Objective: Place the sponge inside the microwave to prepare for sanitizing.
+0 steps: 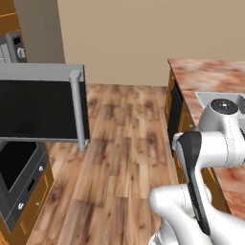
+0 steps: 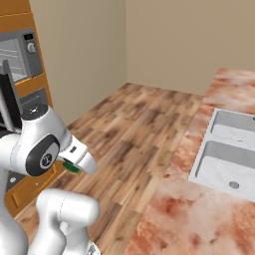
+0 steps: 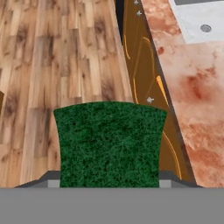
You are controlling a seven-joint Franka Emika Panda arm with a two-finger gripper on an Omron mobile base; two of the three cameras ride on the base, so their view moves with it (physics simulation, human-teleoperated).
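The fingers (image 3: 109, 183) pinch the sponge (image 3: 110, 142); the robot should carry it level, clear of the swung-open door (image 1: 40, 109), into the microwave (image 2: 17, 52).

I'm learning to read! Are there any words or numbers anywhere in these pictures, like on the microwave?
No words or numbers can be read anywhere.
The microwave side panel by its dial: too small and blurred to read.
The sponge in the gripper: no text.
The sink: no text.
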